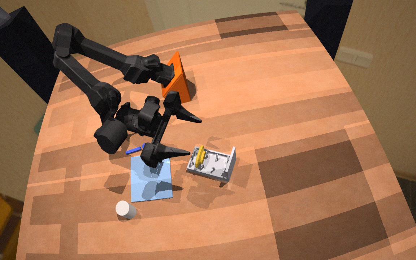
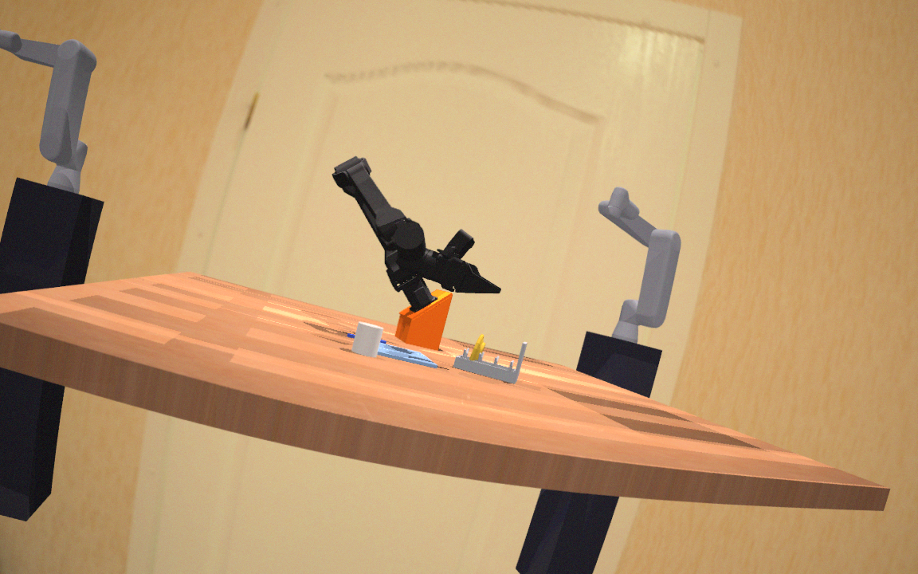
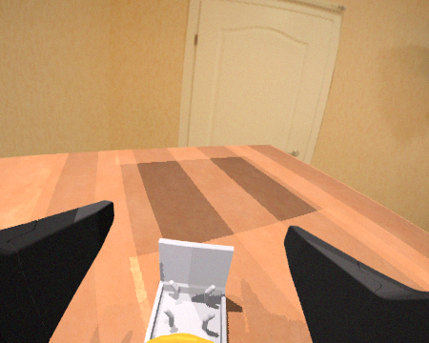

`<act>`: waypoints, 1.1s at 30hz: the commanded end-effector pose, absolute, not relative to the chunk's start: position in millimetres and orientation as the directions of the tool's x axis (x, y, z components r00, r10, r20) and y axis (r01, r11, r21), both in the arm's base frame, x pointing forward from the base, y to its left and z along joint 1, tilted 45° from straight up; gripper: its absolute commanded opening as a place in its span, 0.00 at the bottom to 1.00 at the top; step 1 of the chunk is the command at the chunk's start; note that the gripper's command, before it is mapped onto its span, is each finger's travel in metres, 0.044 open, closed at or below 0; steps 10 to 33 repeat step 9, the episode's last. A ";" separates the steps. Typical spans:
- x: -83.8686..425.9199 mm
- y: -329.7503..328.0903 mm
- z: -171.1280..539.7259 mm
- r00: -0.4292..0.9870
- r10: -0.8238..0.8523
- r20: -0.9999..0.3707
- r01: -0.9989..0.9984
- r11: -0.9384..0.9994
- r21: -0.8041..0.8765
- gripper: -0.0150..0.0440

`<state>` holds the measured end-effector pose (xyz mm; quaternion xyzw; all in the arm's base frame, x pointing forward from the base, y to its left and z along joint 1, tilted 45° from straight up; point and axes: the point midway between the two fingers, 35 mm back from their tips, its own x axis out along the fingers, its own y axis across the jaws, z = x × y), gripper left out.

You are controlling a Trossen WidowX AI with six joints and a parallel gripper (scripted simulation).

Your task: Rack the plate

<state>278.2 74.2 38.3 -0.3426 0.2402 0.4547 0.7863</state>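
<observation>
The yellow plate (image 1: 199, 156) (image 2: 476, 348) (image 3: 181, 338) stands nearly upright on its edge in the dish rack, near the end away from the tall end wall; only its top edge shows in the wrist view. The light grey dish rack (image 1: 231, 166) (image 2: 491, 370) (image 3: 195, 264) sits on the table, with short pegs inside it. Which pegs touch the plate is too small to tell. My gripper (image 1: 195, 137) (image 2: 500, 290) (image 3: 201, 224) is open wide and empty. It is above the rack and clear of the plate.
A light blue square mat (image 1: 138, 190) (image 2: 412, 356) lies beside the rack, with a white cylinder (image 1: 125, 209) (image 2: 366, 339) near its corner. A thin blue item (image 1: 133, 150) lies at the mat's other edge. An orange wedge (image 1: 181, 87) (image 2: 426, 327) holds the arm's base.
</observation>
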 end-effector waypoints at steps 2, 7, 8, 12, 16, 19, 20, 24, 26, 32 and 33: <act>277.3 82.5 38.7 0.432 0.521 -0.736 -0.886 0.396 -0.240 0.93; 272.3 88.3 35.1 0.371 0.464 -0.805 -0.875 0.465 -0.135 0.93; 271.0 89.4 34.5 0.357 0.450 -0.819 -0.869 0.480 -0.116 0.93; 269.6 90.4 34.0 0.344 0.435 -0.832 -0.863 0.496 -0.097 0.93; 269.6 90.4 34.0 0.344 0.435 -0.832 -0.863 0.496 -0.097 0.93; 269.6 90.4 34.0 0.344 0.435 -0.832 -0.863 0.496 -0.097 0.93; 269.6 90.4 34.0 0.344 0.435 -0.832 -0.863 0.496 -0.097 0.93; 269.6 90.4 34.0 0.344 0.435 -0.832 -0.863 0.496 -0.097 0.93; 269.6 90.4 34.0 0.344 0.435 -0.832 -0.863 0.496 -0.097 0.93; 269.6 90.4 34.0 0.344 0.435 -0.832 -0.863 0.496 -0.097 0.93; 269.6 90.4 34.0 0.344 0.435 -0.832 -0.863 0.496 -0.097 0.93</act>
